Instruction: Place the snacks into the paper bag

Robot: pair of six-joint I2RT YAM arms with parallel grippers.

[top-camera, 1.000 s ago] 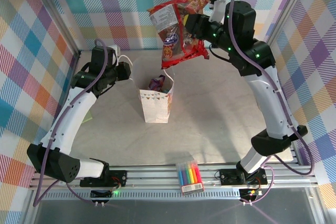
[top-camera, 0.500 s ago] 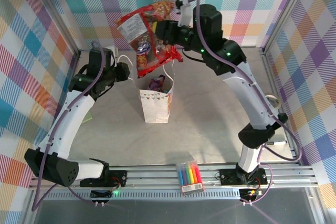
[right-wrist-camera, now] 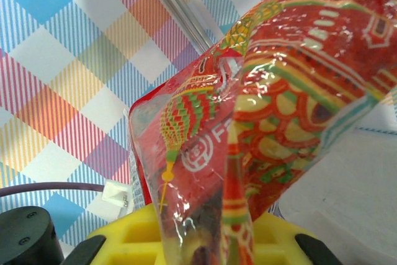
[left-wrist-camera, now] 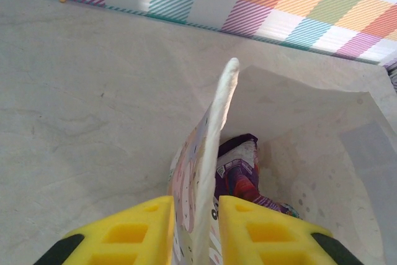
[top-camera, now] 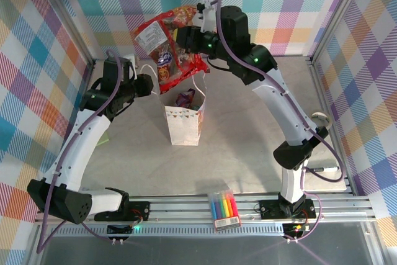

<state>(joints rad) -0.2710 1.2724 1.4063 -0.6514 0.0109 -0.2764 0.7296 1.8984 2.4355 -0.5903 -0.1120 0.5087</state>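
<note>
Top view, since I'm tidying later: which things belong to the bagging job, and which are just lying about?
Job: red packet, bag, purple packet inside it.
Lying about: marker pack, white ring, loose pen.

Right pincer (top-camera: 187,40) grips the red packet (top-camera: 162,49) near the paper bag (top-camera: 184,126).

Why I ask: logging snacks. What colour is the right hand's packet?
Red snack packet, best in right wrist view.
</note>
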